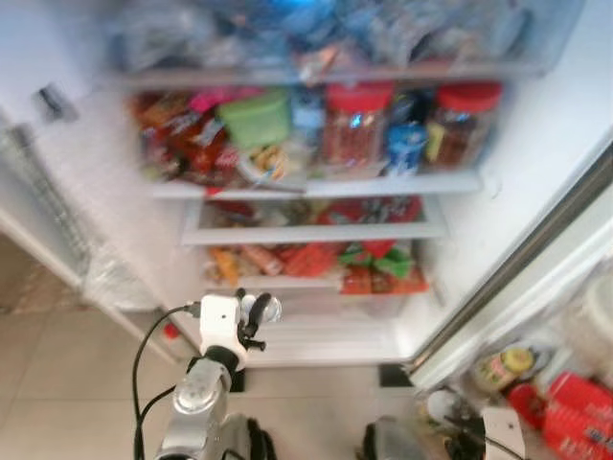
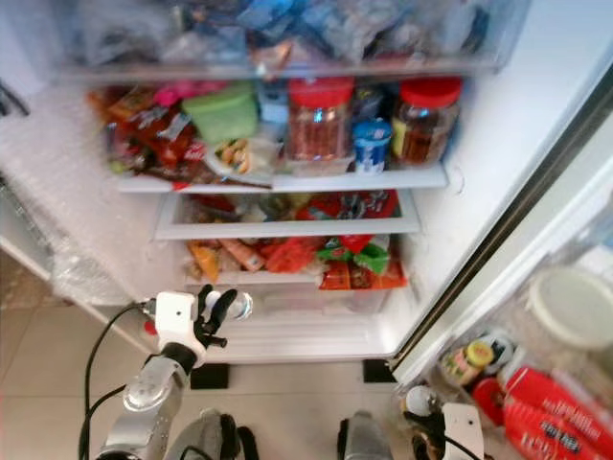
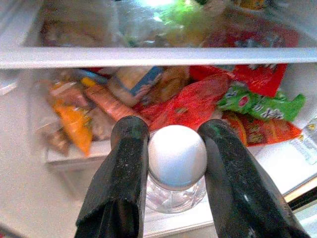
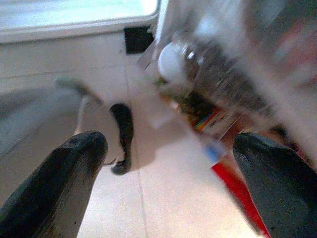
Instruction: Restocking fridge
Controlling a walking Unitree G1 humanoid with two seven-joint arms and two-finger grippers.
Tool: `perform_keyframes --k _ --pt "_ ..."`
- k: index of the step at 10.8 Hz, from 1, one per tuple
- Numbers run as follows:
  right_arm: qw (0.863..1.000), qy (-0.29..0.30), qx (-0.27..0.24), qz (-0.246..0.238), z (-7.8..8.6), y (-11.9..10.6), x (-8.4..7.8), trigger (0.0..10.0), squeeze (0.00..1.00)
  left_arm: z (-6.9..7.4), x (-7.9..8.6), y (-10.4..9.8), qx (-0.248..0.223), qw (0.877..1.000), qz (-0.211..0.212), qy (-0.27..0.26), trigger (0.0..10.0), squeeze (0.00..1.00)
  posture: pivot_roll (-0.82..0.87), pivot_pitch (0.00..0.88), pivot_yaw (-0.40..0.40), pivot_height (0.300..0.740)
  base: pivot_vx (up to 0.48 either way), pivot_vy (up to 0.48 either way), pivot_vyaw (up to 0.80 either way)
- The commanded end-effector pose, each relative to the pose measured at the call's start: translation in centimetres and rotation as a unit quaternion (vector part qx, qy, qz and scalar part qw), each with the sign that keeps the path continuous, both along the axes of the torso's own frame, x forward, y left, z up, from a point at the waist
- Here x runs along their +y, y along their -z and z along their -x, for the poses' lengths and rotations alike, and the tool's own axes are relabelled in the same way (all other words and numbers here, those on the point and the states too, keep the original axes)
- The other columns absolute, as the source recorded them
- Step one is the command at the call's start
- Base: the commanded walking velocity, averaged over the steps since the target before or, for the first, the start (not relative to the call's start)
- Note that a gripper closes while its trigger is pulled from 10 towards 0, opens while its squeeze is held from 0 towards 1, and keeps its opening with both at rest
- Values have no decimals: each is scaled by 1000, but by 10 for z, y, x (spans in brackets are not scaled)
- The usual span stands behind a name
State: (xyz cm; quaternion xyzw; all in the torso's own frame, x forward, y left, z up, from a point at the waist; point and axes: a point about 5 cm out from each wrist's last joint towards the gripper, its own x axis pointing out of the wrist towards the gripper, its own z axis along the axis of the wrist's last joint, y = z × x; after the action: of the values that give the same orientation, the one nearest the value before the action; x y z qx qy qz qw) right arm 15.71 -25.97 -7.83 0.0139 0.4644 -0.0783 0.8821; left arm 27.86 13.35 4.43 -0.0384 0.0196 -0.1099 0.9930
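Left arm: silver, raised forward; left pincer (image 3: 171, 163) with black fingers (image 3: 121, 168) closed on a white-capped jar (image 3: 177, 156). Right arm: low; right pincer (image 4: 163, 168) blurred, fingers apparently spread wide.

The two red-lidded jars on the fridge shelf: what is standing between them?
Between the left jar and the right jar stands a small blue-and-white tub, seen in the right eye view.
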Motion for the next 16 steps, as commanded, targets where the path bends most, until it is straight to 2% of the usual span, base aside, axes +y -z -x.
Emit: perform_keyframes --k 1,2,3,4,7,11,13,16 --pt "1000 9 17 -3 11 4 -1 10000 0 1 -1 -1 -3 1000 -1 4 10000 0 -134 179 54 647 0 0 0" --pt "1000 9 11 -4 10 4 -1 10000 0 0 -1 -2 -5 1000 -1 3 10000 0 -134 179 52 647 0 0 0" --pt "999 21 -24 -15 6 1 0 10000 0 0 -1 -3 -6 1000 0 1 10000 0 -136 180 52 647 0 0 0" --pt "999 23 -27 -22 6 1 0 10000 0 0 -2 -3 -6 1000 1 2 10000 0 -141 181 51 647 0 0 0" --pt "1000 9 -15 -21 7 2 0 10000 0 -3 -4 -10 -20 1000 3 3 10000 0 -138 180 49 647 0 0 0" --pt "1000 5 -15 -24 7 2 1 10000 0 -13 -9 -30 -58 998 -8 15 10000 0 -134 179 50 647 0 0 0" --pt "1000 4 -16 -26 7 2 2 10000 0 -14 -12 -33 -66 997 -30 32 10000 0 -137 178 51 647 0 0 0" --pt "999 5 -19 -29 6 2 2 10000 0 -14 -11 -32 -64 997 -29 26 10000 0 -137 177 53 647 0 0 0"
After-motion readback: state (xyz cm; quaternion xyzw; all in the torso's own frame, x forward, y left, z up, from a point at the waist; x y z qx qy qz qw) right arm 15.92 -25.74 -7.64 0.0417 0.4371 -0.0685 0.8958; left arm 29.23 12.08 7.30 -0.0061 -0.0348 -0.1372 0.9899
